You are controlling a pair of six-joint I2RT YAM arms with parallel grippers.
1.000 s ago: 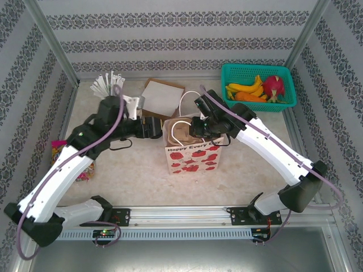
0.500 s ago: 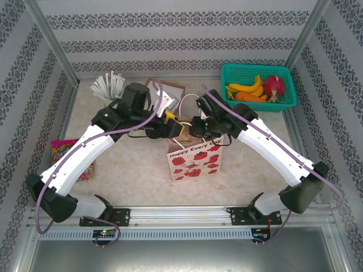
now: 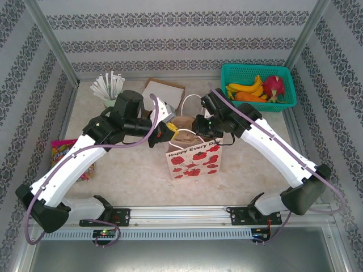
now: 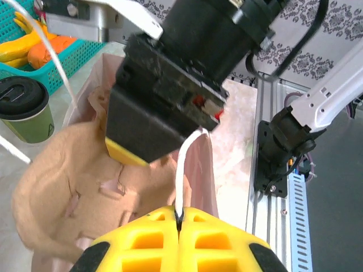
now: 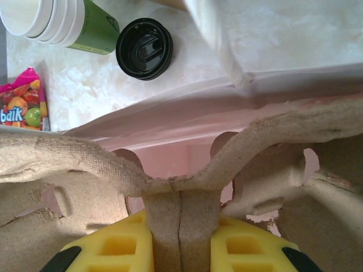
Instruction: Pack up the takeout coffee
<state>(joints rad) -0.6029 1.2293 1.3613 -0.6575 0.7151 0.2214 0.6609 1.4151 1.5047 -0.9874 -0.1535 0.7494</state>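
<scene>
Two white robot arms meet over a paper bag [image 3: 193, 161] printed with red strawberries, which stands upright in the middle of a pale marbled counter [image 3: 130, 164].

The left gripper [image 4: 179, 218] has its yellow fingers pressed together on the bag's thin white cord handle [image 4: 182, 170], pinching it just above the bag's mouth. The right gripper [image 5: 179, 226] is clamped on the raised middle ridge of a brown moulded-pulp cup carrier [image 3: 184, 123], which sits in the open top of the bag. The carrier wells that can be seen look empty.

One coffee cup [image 4: 25, 110], with a green lower part and a round black lid, stands on the counter beyond the bag, apart from both grippers. A teal basket [image 3: 255, 66] of fruit sits at the far right corner, and a bright snack packet [image 3: 57, 150] lies at the left edge.

The step in hand looks like seating the carrier in the bag, with the left arm holding the handle so the mouth stays open and the bag steady. The coffee itself seems not yet packed. The next move likely calls for settling the carrier level and deep enough, letting go of its ridge without dragging it back up, and then reaching past the bag for the lidded cup. The thin bag could tip or fold if the handle is pulled sideways.
</scene>
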